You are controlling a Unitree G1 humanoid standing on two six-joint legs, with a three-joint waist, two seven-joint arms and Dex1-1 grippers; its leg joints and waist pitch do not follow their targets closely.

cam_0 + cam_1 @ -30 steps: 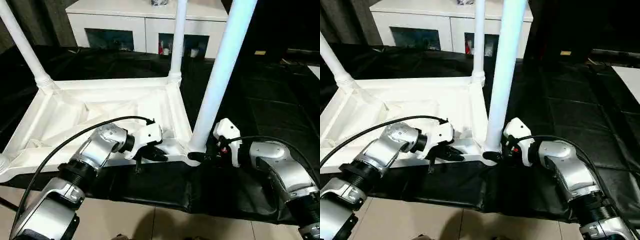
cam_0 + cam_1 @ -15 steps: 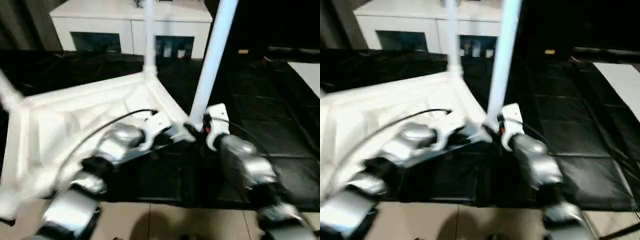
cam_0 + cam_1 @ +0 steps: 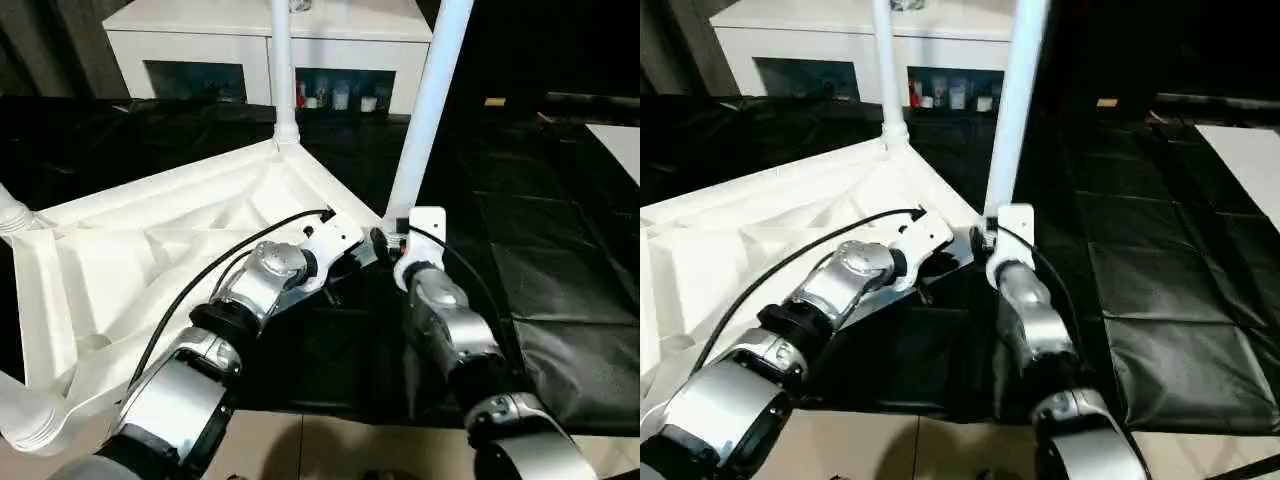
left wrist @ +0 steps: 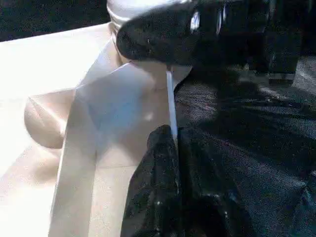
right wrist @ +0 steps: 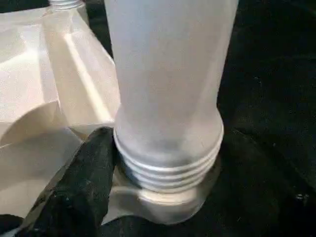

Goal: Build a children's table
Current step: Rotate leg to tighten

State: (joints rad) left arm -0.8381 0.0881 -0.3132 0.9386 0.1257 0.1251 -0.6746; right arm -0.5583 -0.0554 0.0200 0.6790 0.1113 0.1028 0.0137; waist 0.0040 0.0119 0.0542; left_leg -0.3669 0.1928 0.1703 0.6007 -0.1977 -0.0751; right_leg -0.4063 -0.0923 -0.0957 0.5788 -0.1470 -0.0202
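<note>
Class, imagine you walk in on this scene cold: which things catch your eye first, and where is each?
The upturned white tabletop lies ribbed side up on black sheeting, with white legs standing in its corners. At the right-hand corner both grippers meet: the left gripper pinches the tabletop's rim, while the right gripper sits at the base of the right-hand leg, whose threads still show above the socket.

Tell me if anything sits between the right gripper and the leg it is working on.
Nothing visible does. A right gripper finger already lies against the threaded base of the leg, just above the corner socket of the tabletop.
</note>
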